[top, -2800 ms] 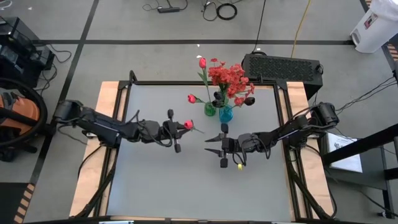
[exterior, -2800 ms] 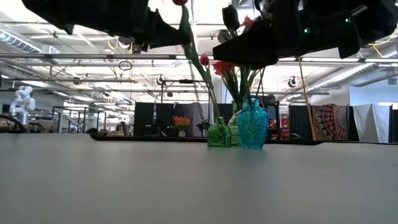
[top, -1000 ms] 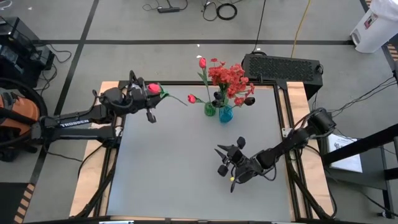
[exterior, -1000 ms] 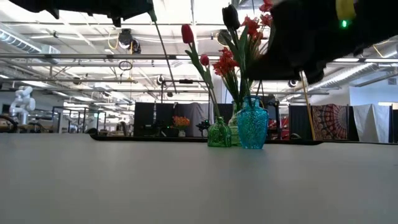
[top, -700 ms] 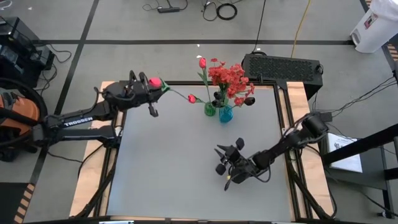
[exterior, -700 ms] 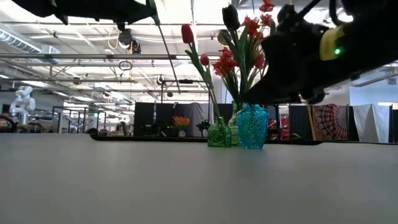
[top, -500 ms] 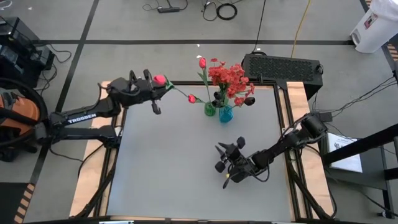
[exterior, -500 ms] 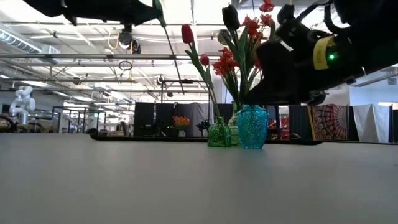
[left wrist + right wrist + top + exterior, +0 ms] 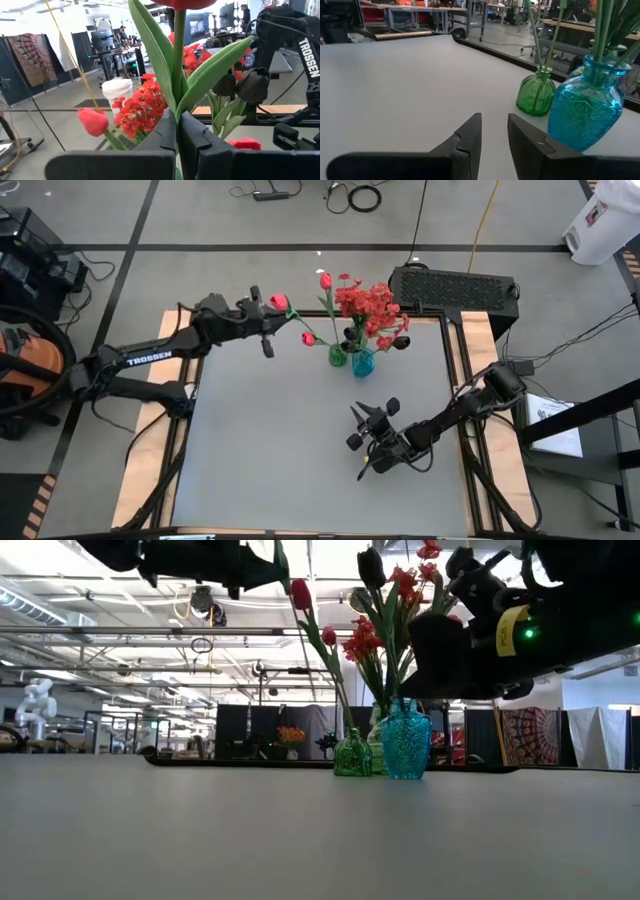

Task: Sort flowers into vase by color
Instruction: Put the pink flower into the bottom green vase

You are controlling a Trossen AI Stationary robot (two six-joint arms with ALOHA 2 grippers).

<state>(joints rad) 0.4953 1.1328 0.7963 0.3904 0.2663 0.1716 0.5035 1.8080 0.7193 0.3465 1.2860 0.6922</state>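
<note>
My left gripper (image 9: 265, 318) hovers over the table's far edge, left of the vases, shut on a red tulip (image 9: 279, 302). In the left wrist view the tulip's stem (image 9: 178, 75) and green leaves rise from my left gripper (image 9: 176, 125). A green vase (image 9: 338, 357) and a blue vase (image 9: 363, 364) stand on the table near the far edge. They hold red clustered blossoms (image 9: 370, 304), tulips (image 9: 325, 280) and dark buds (image 9: 400, 340). My right gripper (image 9: 372, 422) hangs open above the table's middle right, near side of the vases (image 9: 536, 92). My left gripper pinches the tulip's stem (image 9: 177, 107) between its two fingers, a short way below the bud, leaves caught alongside. The fingers come level from the table's left and lie across the stem. The tulip is lifted clear, bud uppermost; the stem below the fingers hangs free.
A black box (image 9: 455, 288) sits beyond the table's far right corner. The grey table top (image 9: 280, 440) lies bare left of and nearer than the vases. Wooden side rails (image 9: 150, 440) flank the table. A hall with people lies beyond.
My left gripper has carried the tulip up and toward the table's far edge, still shut on the stem. My right gripper has moved down and toward the table's right side.
</note>
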